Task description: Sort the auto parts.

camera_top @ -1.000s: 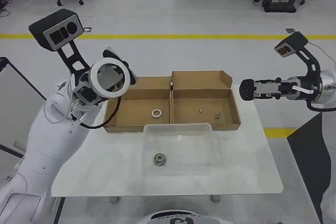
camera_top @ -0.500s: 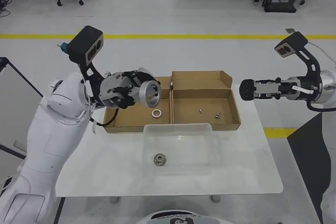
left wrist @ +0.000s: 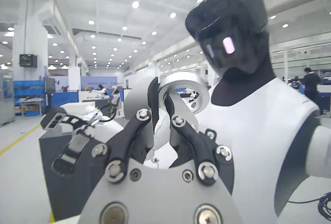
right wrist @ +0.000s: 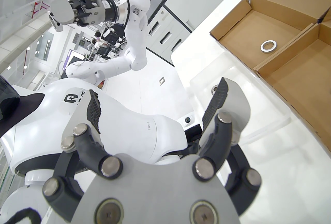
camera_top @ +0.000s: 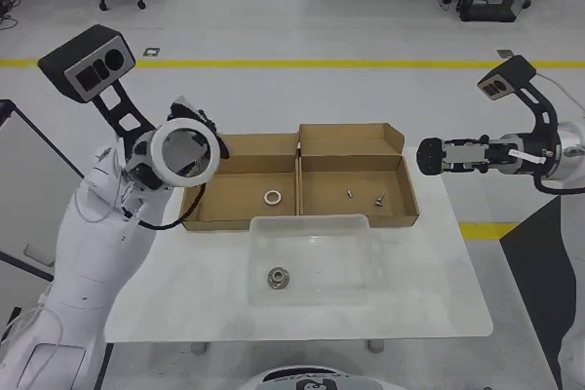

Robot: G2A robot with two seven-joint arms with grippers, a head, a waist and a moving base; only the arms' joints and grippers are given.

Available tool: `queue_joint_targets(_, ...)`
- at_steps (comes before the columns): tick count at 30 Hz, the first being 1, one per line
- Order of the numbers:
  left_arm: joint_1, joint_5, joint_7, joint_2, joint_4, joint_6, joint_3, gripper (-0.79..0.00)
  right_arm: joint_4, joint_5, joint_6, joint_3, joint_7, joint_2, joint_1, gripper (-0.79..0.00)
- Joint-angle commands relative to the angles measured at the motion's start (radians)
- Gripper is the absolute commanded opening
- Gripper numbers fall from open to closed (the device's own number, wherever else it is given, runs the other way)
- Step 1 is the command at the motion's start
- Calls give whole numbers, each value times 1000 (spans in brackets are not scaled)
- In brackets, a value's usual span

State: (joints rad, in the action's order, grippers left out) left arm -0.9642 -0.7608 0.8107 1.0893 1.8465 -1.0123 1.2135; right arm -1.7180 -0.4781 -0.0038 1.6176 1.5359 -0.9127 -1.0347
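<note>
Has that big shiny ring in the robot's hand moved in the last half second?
Yes. The metal ring, held by the left gripper, swung outward from over the left cardboard box corner to beside it.

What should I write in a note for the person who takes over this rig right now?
Left gripper: shut on a large metal ring, raised near the left cardboard box.
Right gripper: open, empty, in the air beside the right cardboard box.
Done: small ring lies in the left box; screw and another small part in the right box.
Left: place the large ring; sort the metal part lying in the clear bin.
</note>
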Motion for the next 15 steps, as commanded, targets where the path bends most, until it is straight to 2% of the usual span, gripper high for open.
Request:
queue_joint_targets(1,-3,-27,-3,8,3,0,8,-785,0,0,0,0,0,0,0,0)
queue_joint_targets(3,-6,-27,-3,15,2,0,13,-785,0,0,0,0,0,0,0,0)
queue_joint_targets(10,-22,161,-3,20,-43,0,37,-785,0,0,0,0,0,0,0,0)
queue_joint_targets(15,-20,386,-3,7,-81,0,45,-785,0,0,0,0,0,0,0,0)
